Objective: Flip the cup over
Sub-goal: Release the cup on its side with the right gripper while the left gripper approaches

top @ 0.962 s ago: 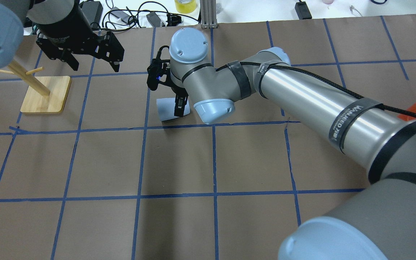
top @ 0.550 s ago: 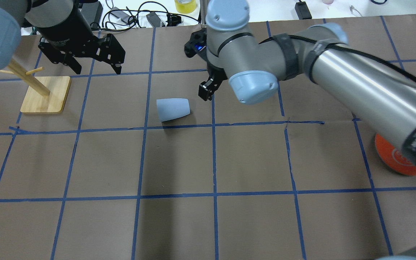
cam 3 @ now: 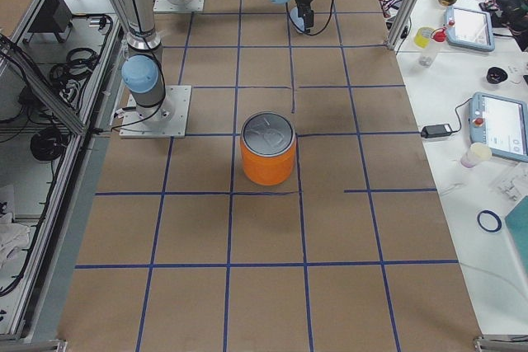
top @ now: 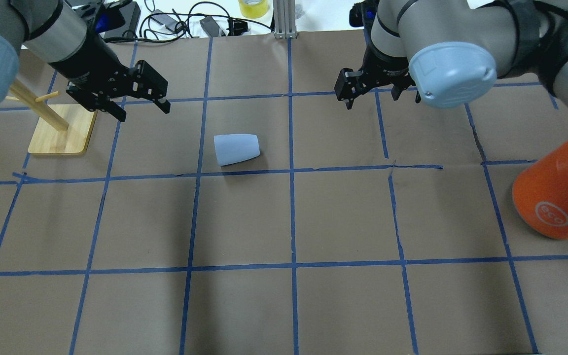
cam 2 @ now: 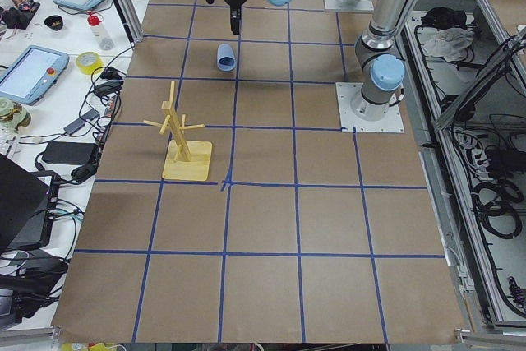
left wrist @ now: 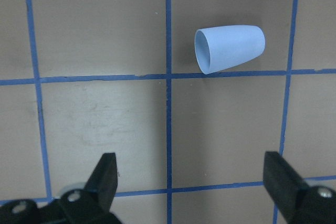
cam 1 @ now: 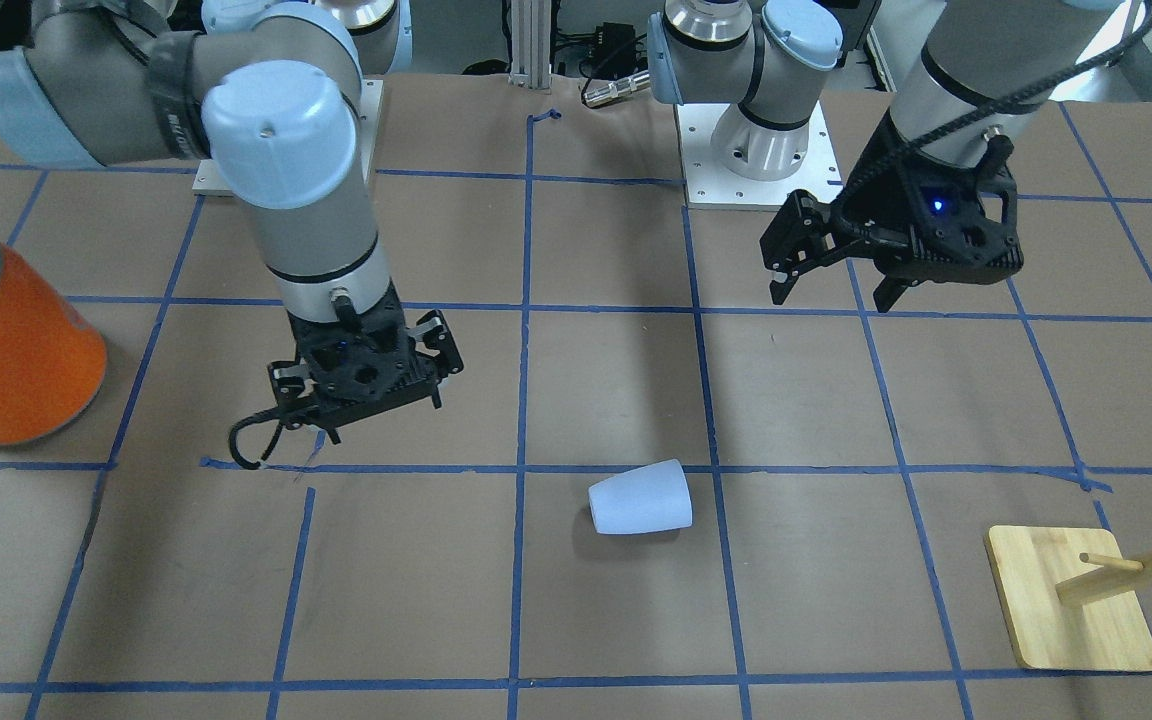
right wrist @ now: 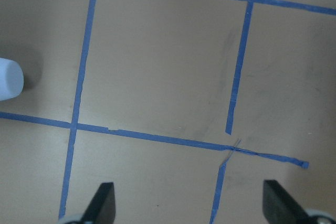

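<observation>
Overhead exterior: find cup (top: 236, 149) on its side toward tabletop's far edge, left of centre, long axis left-to-right, rim facing the left edge. Note left tool (top: 143, 112) spread wide, empty, nearer, on the rim side; right tool (top: 382, 101) equally wide, empty, farther.

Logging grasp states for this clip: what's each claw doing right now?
Left claw: open, holding nothing.
Right claw: open, holding nothing.
</observation>
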Controlling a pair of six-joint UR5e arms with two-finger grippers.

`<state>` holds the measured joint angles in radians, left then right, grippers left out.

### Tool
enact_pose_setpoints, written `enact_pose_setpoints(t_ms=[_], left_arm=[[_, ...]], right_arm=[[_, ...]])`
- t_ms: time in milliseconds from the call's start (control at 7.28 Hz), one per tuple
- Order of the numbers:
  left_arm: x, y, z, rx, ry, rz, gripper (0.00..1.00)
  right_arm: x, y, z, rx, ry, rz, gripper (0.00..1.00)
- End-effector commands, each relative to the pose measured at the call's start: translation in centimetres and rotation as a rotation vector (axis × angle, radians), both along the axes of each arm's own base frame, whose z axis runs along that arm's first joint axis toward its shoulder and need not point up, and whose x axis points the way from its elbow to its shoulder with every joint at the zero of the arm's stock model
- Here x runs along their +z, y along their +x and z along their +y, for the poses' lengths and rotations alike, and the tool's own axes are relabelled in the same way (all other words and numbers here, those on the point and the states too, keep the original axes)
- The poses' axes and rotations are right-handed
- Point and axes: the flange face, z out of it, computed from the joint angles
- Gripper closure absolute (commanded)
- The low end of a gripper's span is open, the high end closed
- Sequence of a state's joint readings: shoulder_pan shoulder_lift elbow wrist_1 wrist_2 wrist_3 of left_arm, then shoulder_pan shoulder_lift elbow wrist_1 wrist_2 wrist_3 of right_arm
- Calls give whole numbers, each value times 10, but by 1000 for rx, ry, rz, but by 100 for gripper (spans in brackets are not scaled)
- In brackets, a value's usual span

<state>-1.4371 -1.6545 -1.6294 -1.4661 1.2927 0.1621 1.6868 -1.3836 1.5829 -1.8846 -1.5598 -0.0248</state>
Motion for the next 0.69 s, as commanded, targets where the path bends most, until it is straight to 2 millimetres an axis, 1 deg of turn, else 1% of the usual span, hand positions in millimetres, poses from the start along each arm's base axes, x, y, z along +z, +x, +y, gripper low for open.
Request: enact_pose_setpoints(t_ms=[0, 137, 275, 412, 550], left_arm=[[-78, -6, -13, -29, -49, 136, 0], [-109, -11, -24, -30, -66, 203, 0], [-135, -9, -39, -29, -77, 213, 0], [-161, -11, -50, -26, -84, 255, 0], [-179, -14, -55, -21, -70, 293, 0]], right_arm=[[2, -16, 7, -62, 61, 2, 0], [4, -30, 11, -90, 105, 9, 0], [17, -51, 10, -129, 84, -4, 0], [31, -63, 11, -150, 50, -8, 0], [41, -63, 16, -150, 32, -17, 0]])
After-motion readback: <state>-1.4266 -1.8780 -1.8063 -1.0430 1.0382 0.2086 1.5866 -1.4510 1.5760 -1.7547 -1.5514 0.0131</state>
